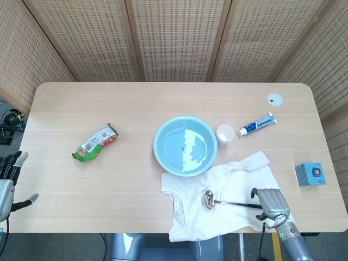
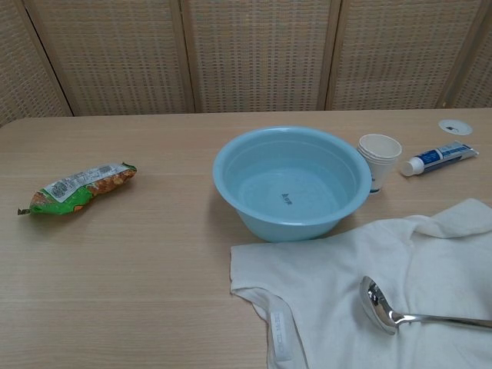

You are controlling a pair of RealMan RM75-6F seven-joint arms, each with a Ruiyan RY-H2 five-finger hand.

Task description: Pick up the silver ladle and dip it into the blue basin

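The silver ladle (image 1: 231, 203) lies flat on a white garment (image 1: 198, 220) near the table's front edge, bowl to the left, handle pointing right. The chest view shows its bowl (image 2: 378, 304) facing up. My right hand (image 1: 270, 203) is down at the far end of the handle, back upward, thumb apart, its fingers mostly hidden; it holds nothing. Behind the garment stands the blue basin (image 1: 158, 142), with water in it (image 2: 265, 223). My left hand (image 1: 8, 182) hangs with fingers spread beyond the table's left edge.
A paper cup (image 1: 224, 134) stands right of the basin, with a toothpaste tube (image 1: 257, 124) further right. A small blue box (image 1: 310, 174) sits at the right edge. A green snack packet (image 1: 95, 142) lies at the left. A white disc (image 1: 274, 98) marks the back right.
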